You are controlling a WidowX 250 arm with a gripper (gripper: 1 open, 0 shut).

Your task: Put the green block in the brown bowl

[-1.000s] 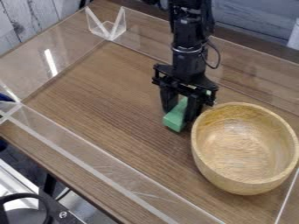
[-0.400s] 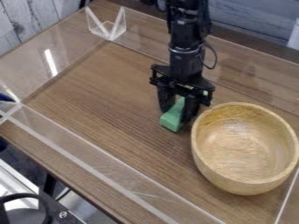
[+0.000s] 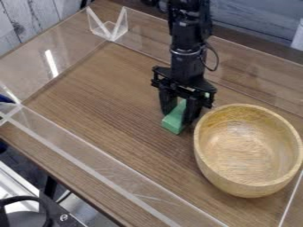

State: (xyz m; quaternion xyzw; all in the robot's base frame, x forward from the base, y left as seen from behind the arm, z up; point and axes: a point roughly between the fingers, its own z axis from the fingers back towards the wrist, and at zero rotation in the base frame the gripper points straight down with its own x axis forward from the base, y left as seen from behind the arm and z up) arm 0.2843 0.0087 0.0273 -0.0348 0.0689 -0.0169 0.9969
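The block (image 3: 176, 119) stands between the fingers (image 3: 165, 100), which straddle it; whether they clamp it is unclear. Bowl (image 3: 247, 149) just beside.

I find no readable text, label, brand, number or sign anywhere in my feed (the picture is small and soft, so any fine print would be lost).

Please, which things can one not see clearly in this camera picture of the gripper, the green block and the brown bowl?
- Green block: its upper part is hidden by the gripper; whether the fingers touch it cannot be told.
- Whether the block rests on the table or is lifted: too small to tell.
- Brown bowl: its right rim is cut off by the picture edge.
- Arm: its top is cut off by the upper edge.
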